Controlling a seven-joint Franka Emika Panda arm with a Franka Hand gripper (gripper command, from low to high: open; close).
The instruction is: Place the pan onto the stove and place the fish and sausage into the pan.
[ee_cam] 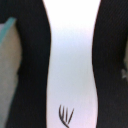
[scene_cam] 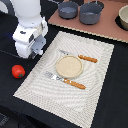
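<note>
Your end effector (scene_cam: 36, 50) hangs over the placemat's (scene_cam: 95, 75) corner at the exterior view's left

It stands wide open, and the wrist view fills with the white fish (ee_cam: 70, 65) between dark sides. The pan (scene_cam: 68, 9) sits on the stove (scene_cam: 107, 27) beside a pot (scene_cam: 91, 13), contents unclear. The tomato (scene_cam: 18, 71) lies on the dark bench (scene_cam: 112, 107), just off the placemat's edge

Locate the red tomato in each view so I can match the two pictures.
Exterior view: the tomato lies on the dark table, just off the placemat, toward the exterior view's left.
Wrist view: not in it; a close white shape fills the picture.
Shared landmark: none certain; the pale strip at the wrist picture's edge may be the placemat.
</note>
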